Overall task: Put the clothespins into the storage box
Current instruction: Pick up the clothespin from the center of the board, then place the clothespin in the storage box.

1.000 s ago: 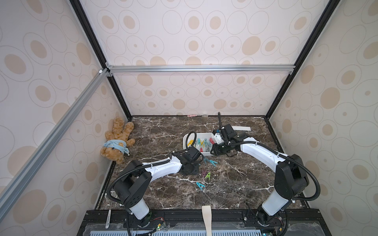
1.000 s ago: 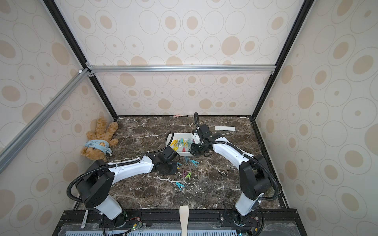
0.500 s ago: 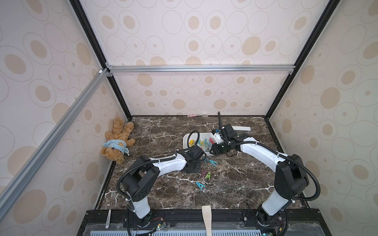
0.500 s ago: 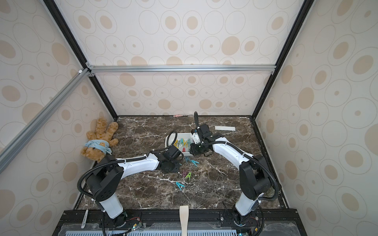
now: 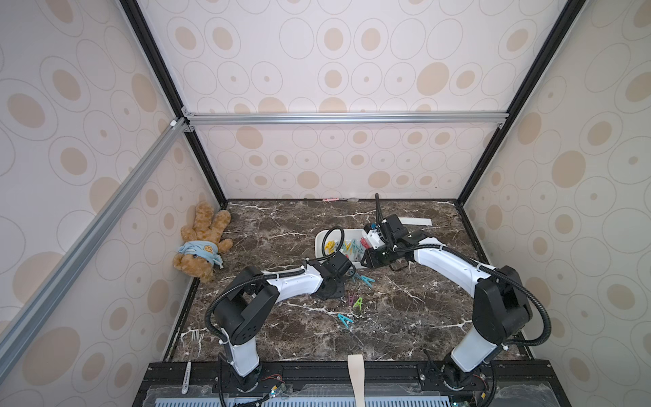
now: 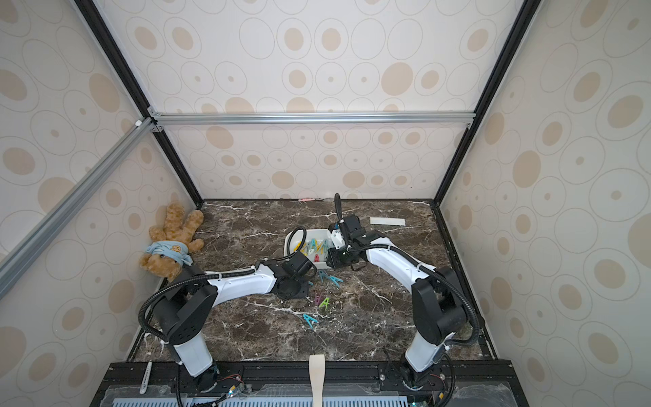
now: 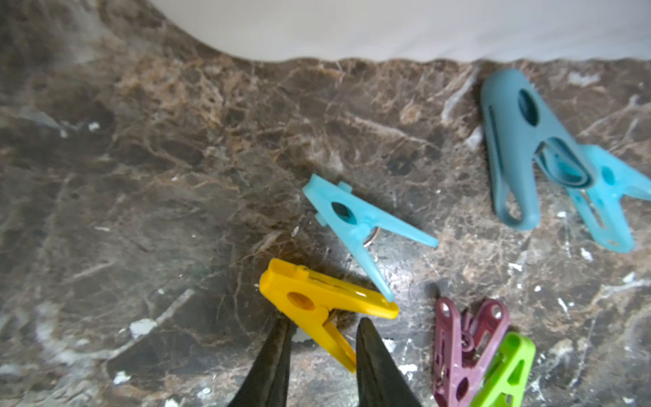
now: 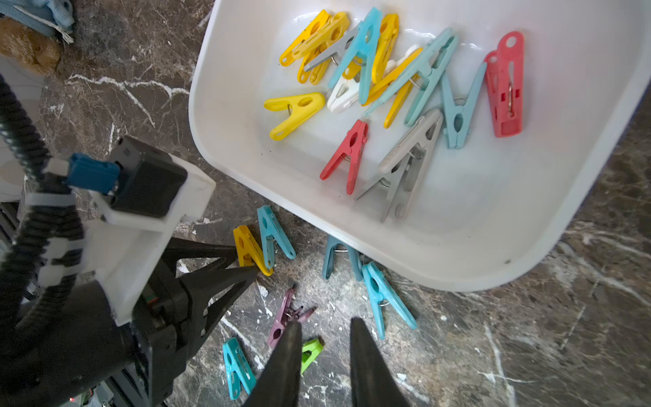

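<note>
The white storage box (image 8: pixel 458 246) holds several clothespins (image 8: pixel 387 88) in yellow, teal, red, grey and white. More clothespins lie loose on the marble just outside its near wall (image 7: pixel 387 28). My left gripper (image 7: pixel 322 322) is low over them and open, its fingertips either side of one leg of a yellow clothespin (image 7: pixel 310 299), with small gaps showing. A light blue one (image 7: pixel 352 218) touches the yellow one. My right gripper (image 8: pixel 326 322) hangs open and empty beside the box (image 5: pixel 322 243), above a purple (image 8: pixel 281 320) and a green clothespin (image 8: pixel 311 352).
Two teal pegs (image 7: pixel 518 141) lie against the box wall, and another (image 5: pixel 345 320) lies nearer the front. A teddy bear (image 5: pixel 200 243) sits at the left wall, a white paper strip (image 5: pixel 415 221) at the back right, and a fork (image 5: pixel 194 336) at the front left.
My left arm has reached further towards the loose pegs by the box and its jaws have narrowed round the yellow peg's leg. The right arm has not moved.
</note>
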